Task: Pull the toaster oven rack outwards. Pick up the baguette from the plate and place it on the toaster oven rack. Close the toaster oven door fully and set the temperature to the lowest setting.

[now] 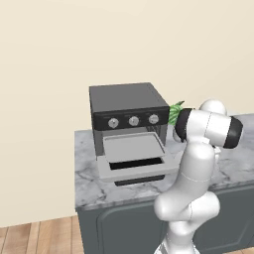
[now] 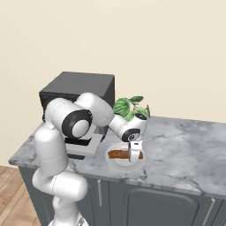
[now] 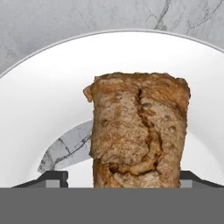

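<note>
The baguette (image 2: pixel 118 154) lay on the plate (image 2: pixel 115 163), which sat on the marble worktop (image 2: pixel 185 145) just to the right of the toaster oven (image 1: pixel 129 101) as the right base view showed it. In that view the loaf's long axis ran roughly left to right across the plate, parallel to the front edge of the worktop, one end pointing toward the oven. In the hand view the same loaf (image 3: pixel 139 131) ran from the bottom of the picture upward, its blunt far end pointing at the far rim of the plate (image 3: pixel 39 105).

The tool (image 2: pixel 133 155) hung straight down over the right part of the loaf, its fingers (image 2: pixel 132 156) reaching plate level. In the hand view the two tips stood one on each side of the bread, across its short axis; whether they pressed on the crust or stood just clear of it could not be told.

In the left base view the toaster oven door (image 1: pixel 135 168) lay folded down and open, and the toaster oven rack (image 1: pixel 133 147) stuck forward out of the cavity above it. A green leafy plant (image 2: pixel 130 107) stood behind the plate, beside the oven.
</note>
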Tool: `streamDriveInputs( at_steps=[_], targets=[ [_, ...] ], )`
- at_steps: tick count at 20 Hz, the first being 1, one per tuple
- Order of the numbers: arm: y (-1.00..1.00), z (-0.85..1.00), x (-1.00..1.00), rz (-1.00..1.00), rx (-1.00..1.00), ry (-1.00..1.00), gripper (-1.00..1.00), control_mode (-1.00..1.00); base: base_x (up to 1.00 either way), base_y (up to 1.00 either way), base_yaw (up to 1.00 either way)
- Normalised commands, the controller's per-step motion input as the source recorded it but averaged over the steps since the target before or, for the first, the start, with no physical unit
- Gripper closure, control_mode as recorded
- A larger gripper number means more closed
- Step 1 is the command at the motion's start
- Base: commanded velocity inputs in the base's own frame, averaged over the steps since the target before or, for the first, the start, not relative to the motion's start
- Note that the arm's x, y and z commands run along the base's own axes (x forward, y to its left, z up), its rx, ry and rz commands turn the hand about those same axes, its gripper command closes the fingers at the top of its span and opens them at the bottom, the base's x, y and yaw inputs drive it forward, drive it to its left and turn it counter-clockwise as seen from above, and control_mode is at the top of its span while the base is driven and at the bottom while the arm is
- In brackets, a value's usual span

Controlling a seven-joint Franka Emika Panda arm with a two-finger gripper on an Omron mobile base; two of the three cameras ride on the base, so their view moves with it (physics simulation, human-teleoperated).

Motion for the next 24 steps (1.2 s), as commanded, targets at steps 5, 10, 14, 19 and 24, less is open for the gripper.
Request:
streamDriveInputs(
  at_steps=[5, 10, 14, 19, 24],
  targets=[
    [0.0, -0.17, -0.24, -0.05, -0.04, -0.08, 1.0, -1.0, 0.0, 0.0, 0.0],
    [-0.01, 0.09, -0.54, -0.1, 0.0, -0.1, 1.0, -1.0, 0.0, 0.0, 0.0],
    [0.0, 0.44, -0.65, -0.13, 0.0, -0.1, 1.0, -1.0, 0.0, 0.0, 0.0],
    [0.0, 0.69, -0.49, -0.23, 0.0, -0.02, 1.0, -1.0, 0.0, 0.0, 0.0],
    [0.1, 0.76, -0.23, -0.34, 0.0, 0.0, 1.0, -1.0, 0.0, 0.0, 0.0]
  ],
)
